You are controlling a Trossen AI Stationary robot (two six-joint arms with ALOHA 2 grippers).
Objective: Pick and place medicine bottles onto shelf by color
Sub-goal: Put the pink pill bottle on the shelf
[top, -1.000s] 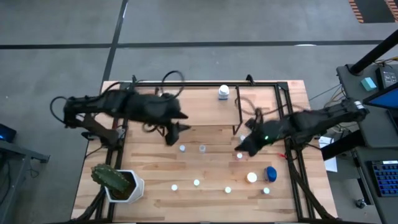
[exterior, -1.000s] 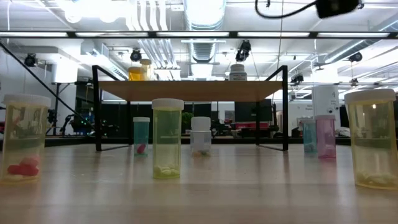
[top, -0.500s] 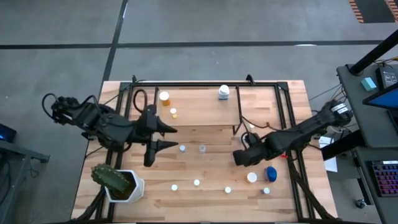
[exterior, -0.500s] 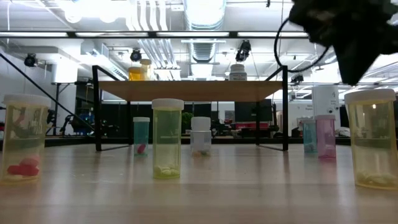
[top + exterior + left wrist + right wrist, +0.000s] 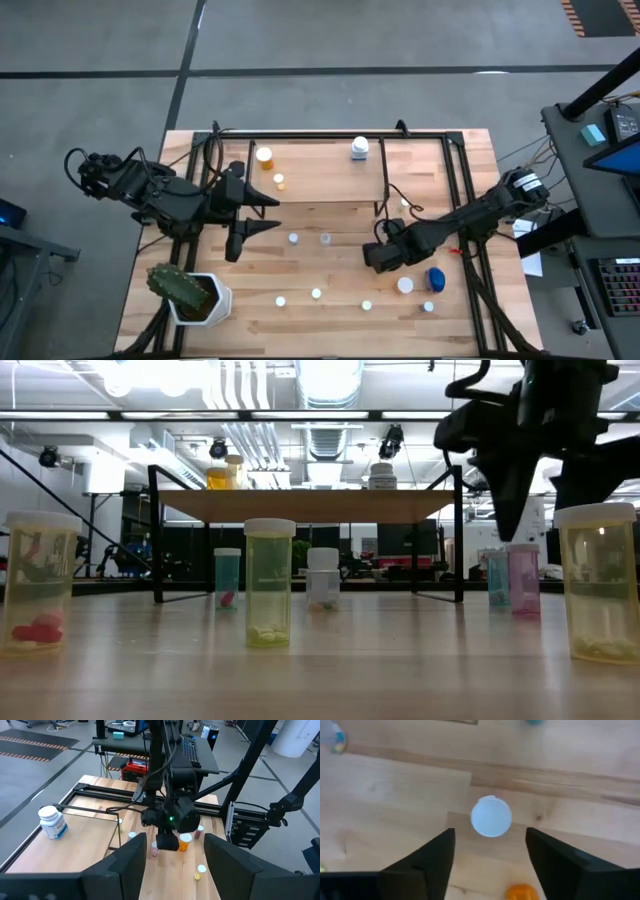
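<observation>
The right gripper [image 5: 372, 257] is hanging above the surface [image 5: 330, 315] at about 4 o'clock from its centre, just off the shelf [image 5: 330, 175]'s near edge. Its fingers [image 5: 427, 865] are standing wide apart with nothing between them, and a white-capped bottle [image 5: 491, 816] is sitting upright on the wood directly below the gap, not touched by either finger. In the low view this gripper [image 5: 545, 510] is pointing down over a pink bottle [image 5: 523, 577] and a teal bottle [image 5: 497, 578] standing side by side.

The left gripper [image 5: 250, 212] is waiting over the surface at about 9 o'clock, fingers partly spread and holding nothing.

The shelf is occupying the far half of the surface, toward 12 o'clock. On it an orange bottle [image 5: 264, 157] and a smaller yellow bottle [image 5: 279, 181] are standing at its 10 o'clock corner, and a wider white bottle [image 5: 360, 149] is standing near its far edge. The remaining bottles are scattered across the near half of the surface, among them a blue bottle [image 5: 435, 279] at 4 o'clock. A potted cactus [image 5: 185, 290] is standing at 8 o'clock.
</observation>
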